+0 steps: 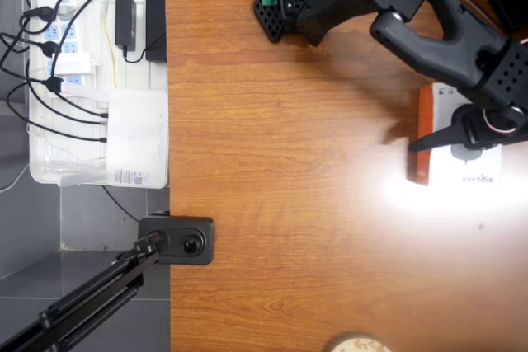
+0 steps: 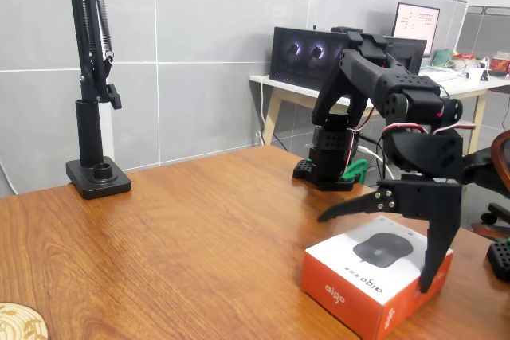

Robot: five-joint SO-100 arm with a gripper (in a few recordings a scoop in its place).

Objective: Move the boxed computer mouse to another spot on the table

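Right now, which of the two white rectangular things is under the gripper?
The boxed computer mouse, white with an orange-red side, lies on the table under the open gripper. The white router-like device sits off the table, among cables.

The boxed computer mouse [image 2: 374,284] carries the one brand that can be read. In the fixed view the word "aigo" stands in white letters on its orange-red side, near the left corner, and again in small dark letters on the white top face, where it appears upside down. In the overhead view the same small logo shows on the white face at the near right corner. The white router-like device [image 1: 138,138] has a printed label at its near edge, too small to read.
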